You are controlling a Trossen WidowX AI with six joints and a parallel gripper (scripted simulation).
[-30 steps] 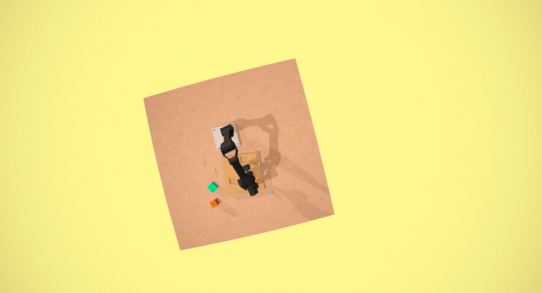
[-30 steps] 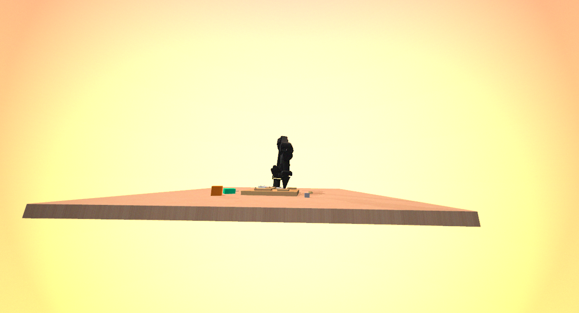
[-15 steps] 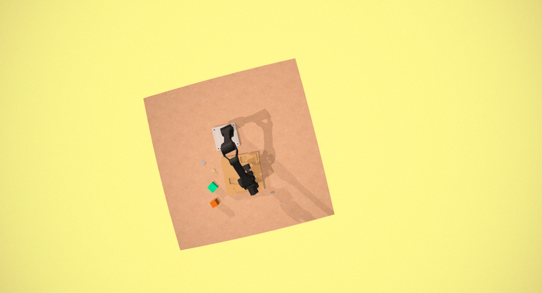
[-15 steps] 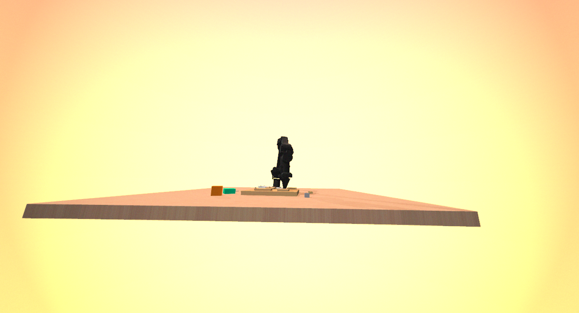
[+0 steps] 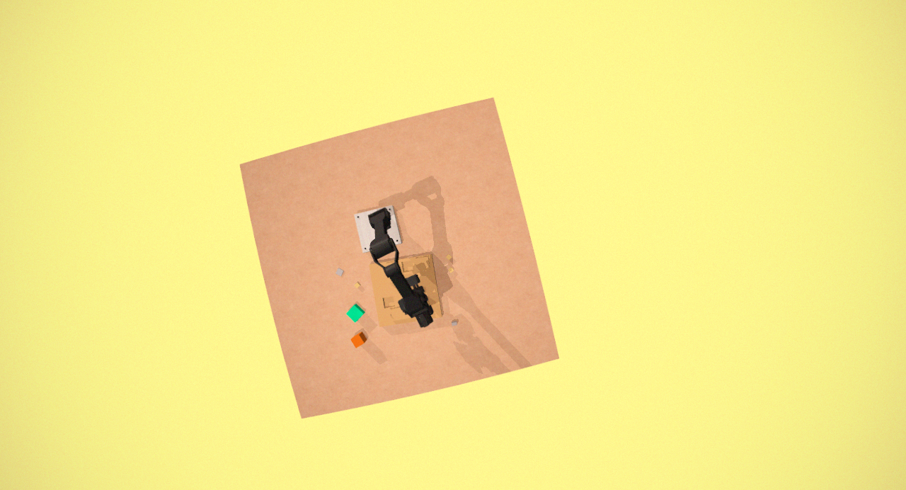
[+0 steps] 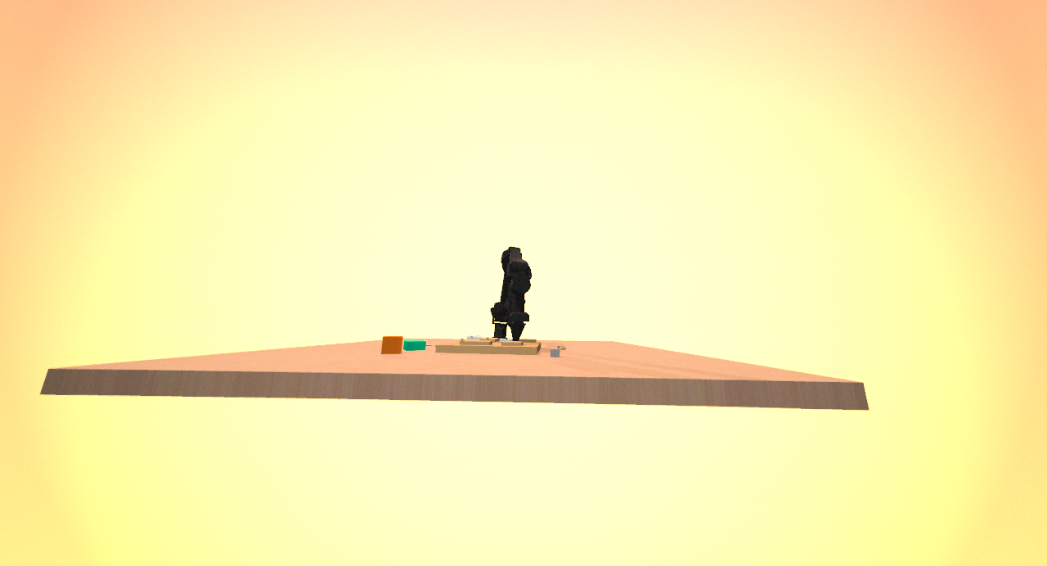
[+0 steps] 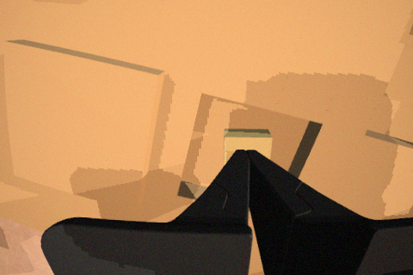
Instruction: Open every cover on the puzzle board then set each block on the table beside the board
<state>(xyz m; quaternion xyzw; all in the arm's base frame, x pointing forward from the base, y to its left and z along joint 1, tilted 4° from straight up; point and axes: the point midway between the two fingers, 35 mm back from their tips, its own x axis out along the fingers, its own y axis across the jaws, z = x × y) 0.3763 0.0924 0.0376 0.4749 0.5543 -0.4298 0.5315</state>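
The tan puzzle board point(image 5: 378, 284) point(image 6: 483, 348) point(image 7: 237, 30) lies on the table under my arm. My gripper point(image 7: 244, 160) point(image 6: 517, 339) is shut and empty, low over the board. In the wrist view, a pale yellow block point(image 7: 248, 143) sits in an uncovered square well beyond the fingertips, which hide its near part. A flat square cover point(image 7: 77, 112) lies left of that well. Small yellow blocks point(image 5: 357, 285) point(image 5: 449, 257) point(image 5: 451, 270) and small grey blocks point(image 5: 340, 272) point(image 5: 454, 323) point(image 6: 554, 352) rest on the table beside the board. The arm hides part of the board in the top view.
A green block point(image 5: 355, 313) point(image 6: 414, 345) and an orange block point(image 5: 357, 340) point(image 6: 391, 345) stand on the table point(image 5: 316, 373) point(image 6: 293, 365), off the board's left side in the top and exterior views. The pale base plate point(image 5: 362, 234) of my arm lies behind the board, close to its edge.
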